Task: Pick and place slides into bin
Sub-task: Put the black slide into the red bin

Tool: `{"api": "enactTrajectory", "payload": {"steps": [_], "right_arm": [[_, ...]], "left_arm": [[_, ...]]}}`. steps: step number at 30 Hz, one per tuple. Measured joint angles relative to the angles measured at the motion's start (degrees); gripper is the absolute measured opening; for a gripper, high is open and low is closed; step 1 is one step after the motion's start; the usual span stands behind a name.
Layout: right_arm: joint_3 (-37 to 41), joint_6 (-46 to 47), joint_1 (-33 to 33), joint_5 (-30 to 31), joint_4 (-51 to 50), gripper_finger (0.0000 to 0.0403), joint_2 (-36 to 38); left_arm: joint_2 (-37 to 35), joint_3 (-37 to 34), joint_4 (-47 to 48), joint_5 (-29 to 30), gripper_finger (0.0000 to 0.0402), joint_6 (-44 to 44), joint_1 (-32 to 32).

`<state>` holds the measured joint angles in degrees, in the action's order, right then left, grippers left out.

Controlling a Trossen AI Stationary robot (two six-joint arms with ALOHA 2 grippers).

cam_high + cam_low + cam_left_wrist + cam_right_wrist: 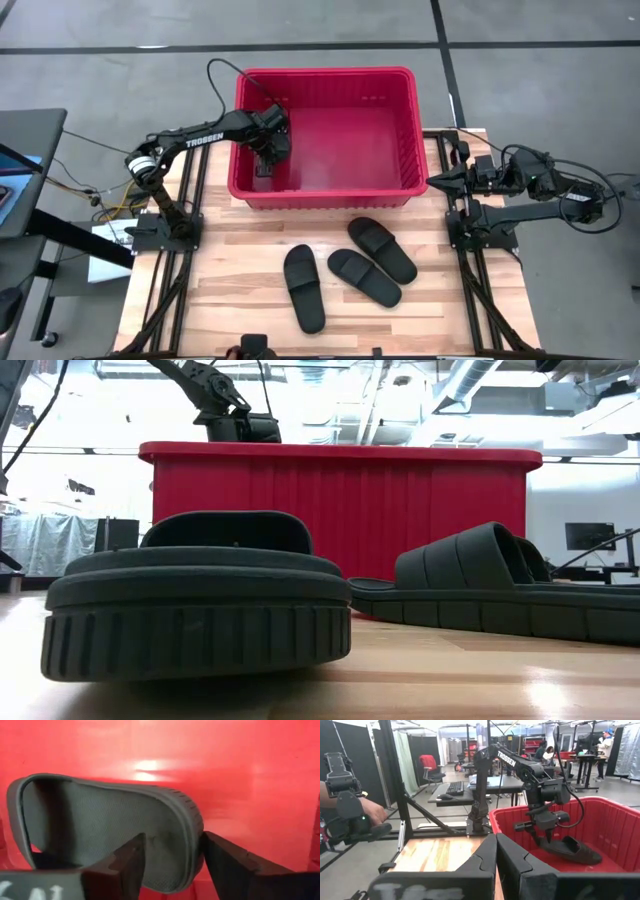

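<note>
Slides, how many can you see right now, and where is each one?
4. Three slides lie on the table in front of the bin: left, middle, right. The fourth is inside the bin, at the open left tool. None seems hidden.

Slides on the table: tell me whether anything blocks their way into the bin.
Nothing visible does. The three slides lie on open wood in front of the bin, whose top is open. The left hand is inside the bin over a fourth slide; the right hand waits beside the bin.
</note>
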<state>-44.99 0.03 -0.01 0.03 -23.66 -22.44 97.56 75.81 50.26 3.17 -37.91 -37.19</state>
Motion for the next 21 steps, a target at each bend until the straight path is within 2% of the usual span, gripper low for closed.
{"api": "enactTrajectory", "payload": {"steps": [8,21], "right_arm": [[0.0,0.0,0.0,0.0,0.0,0.0,0.0],[0.0,0.0,0.0,0.0,0.0,0.0,0.0]], "left_arm": [[0.0,0.0,0.1,0.1,0.021,0.0,0.0],[0.0,0.0,0.1,0.2,0.0211,1.6,0.0]]}}
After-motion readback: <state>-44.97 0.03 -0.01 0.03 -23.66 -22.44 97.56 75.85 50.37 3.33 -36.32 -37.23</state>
